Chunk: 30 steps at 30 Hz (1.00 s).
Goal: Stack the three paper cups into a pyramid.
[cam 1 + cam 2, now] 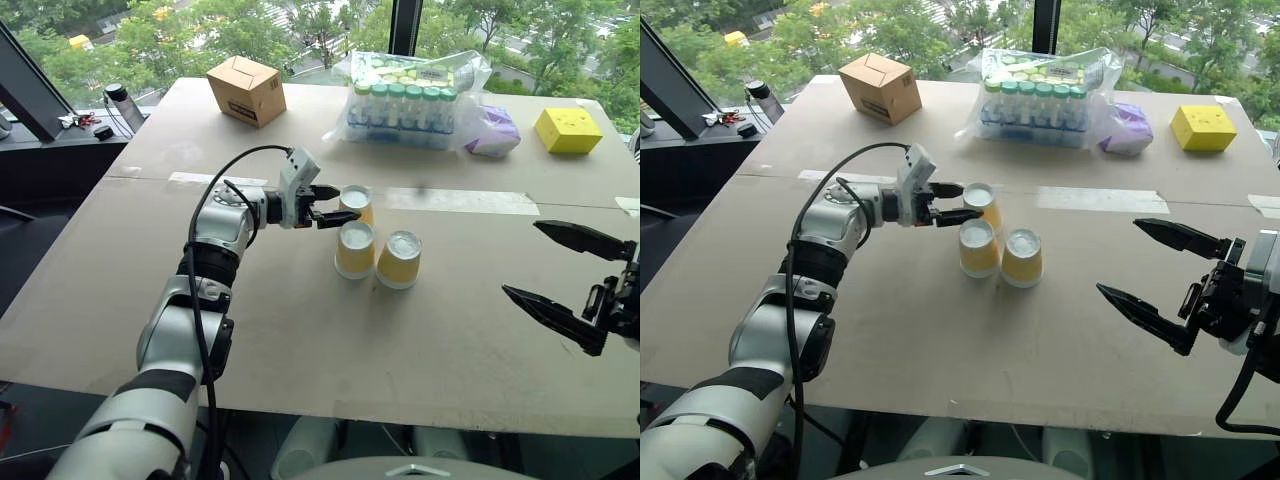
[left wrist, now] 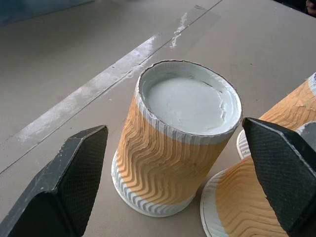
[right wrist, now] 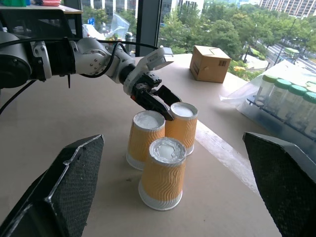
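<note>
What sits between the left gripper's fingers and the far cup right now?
Nothing. In the left wrist view the open left gripper frames the far cup, with bare table showing in the gaps and no contact yet.

The two eye views look from high, forward and down over the table (image 1: 300, 330), and show almost the same scene. The left wrist view is very near one upside-down cup (image 2: 180, 143). The right wrist view looks from farther, across the three paper cups (image 3: 160, 148), toward the windows.
</note>
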Each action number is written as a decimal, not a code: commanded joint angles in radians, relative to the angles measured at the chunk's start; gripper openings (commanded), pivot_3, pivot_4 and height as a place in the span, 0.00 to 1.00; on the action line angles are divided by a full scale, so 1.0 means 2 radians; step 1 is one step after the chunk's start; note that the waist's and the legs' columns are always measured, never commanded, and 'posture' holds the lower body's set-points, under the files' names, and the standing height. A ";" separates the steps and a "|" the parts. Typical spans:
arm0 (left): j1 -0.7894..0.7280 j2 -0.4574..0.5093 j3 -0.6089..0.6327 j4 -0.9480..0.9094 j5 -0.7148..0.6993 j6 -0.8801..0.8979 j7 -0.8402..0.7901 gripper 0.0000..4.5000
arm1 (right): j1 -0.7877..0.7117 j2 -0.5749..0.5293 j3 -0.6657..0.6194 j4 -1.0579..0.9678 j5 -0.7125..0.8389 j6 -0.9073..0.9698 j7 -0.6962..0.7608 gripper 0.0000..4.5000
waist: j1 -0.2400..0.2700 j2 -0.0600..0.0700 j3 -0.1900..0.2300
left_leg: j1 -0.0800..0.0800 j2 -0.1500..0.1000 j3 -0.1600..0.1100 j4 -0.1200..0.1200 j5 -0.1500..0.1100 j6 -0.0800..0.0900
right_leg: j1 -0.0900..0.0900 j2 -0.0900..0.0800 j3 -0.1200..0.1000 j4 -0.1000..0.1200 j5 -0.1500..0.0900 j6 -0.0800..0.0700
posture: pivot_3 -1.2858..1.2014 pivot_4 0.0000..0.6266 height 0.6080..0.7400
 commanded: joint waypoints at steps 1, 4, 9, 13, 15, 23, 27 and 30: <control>-0.016 -0.004 0.007 0.012 0.009 -0.022 -0.008 1.00 | -0.007 -0.004 -0.012 0.001 0.003 -0.006 -0.009 0.99 | 0.000 0.000 0.000 | 0.000 0.000 0.000 0.000 0.000 0.000 | 0.000 0.000 0.000 0.000 0.000 0.000 | 0.52 0.24 1.00; -0.021 -0.009 0.009 0.024 0.013 -0.029 -0.010 1.00 | -0.022 -0.010 0.001 0.019 -0.015 -0.004 -0.020 0.99 | -0.001 0.000 0.000 | 0.000 0.000 0.000 0.000 0.000 0.000 | 0.000 0.000 0.000 0.000 0.000 0.000 | 0.52 0.24 1.00; -0.023 -0.012 0.012 0.031 0.016 -0.033 -0.014 1.00 | -0.056 -0.038 0.024 0.070 -0.024 0.015 -0.008 0.99 | -0.001 0.000 0.000 | 0.000 0.000 0.000 0.001 0.000 0.000 | 0.000 0.000 0.000 0.001 0.000 0.000 | 0.52 0.24 1.00; -0.026 -0.015 0.017 0.034 0.016 -0.026 -0.011 1.00 | -0.072 -0.045 0.025 0.082 -0.020 0.016 0.005 0.99 | -0.001 0.000 0.000 | 0.000 0.000 0.000 0.000 0.000 0.000 | 0.000 0.000 0.000 0.001 0.000 0.000 | 0.52 0.24 1.00; -0.026 -0.018 0.017 0.031 0.016 -0.022 -0.009 1.00 | -0.072 -0.045 0.026 0.085 -0.024 0.015 0.009 0.99 | -0.001 0.000 0.000 | 0.000 0.000 0.000 0.001 0.000 0.000 | 0.000 0.000 0.000 0.000 0.000 0.000 | 0.52 0.24 1.00; -0.029 -0.029 0.019 0.036 0.019 -0.025 0.002 0.94 | -0.064 -0.039 0.024 0.081 -0.029 0.014 0.013 1.00 | 0.000 0.000 0.000 | 0.000 0.000 0.000 0.001 0.000 0.000 | 0.000 0.000 0.000 0.001 0.000 0.000 | 0.52 0.24 1.00; -0.029 -0.029 0.022 0.037 0.017 -0.030 0.003 0.65 | -0.060 -0.038 0.023 0.079 -0.030 0.014 0.012 1.00 | -0.001 0.000 0.000 | 0.000 0.000 0.000 0.001 0.000 0.000 | 0.000 0.000 0.000 0.001 0.000 0.000 | 0.52 0.24 1.00; -0.027 -0.024 0.026 0.035 0.019 -0.035 0.005 0.59 | -0.055 -0.034 0.026 0.077 -0.034 0.011 0.011 1.00 | -0.001 0.000 0.000 | 0.000 0.000 0.000 0.001 0.000 0.000 | 0.000 0.000 0.000 0.001 0.000 0.000 | 0.52 0.24 1.00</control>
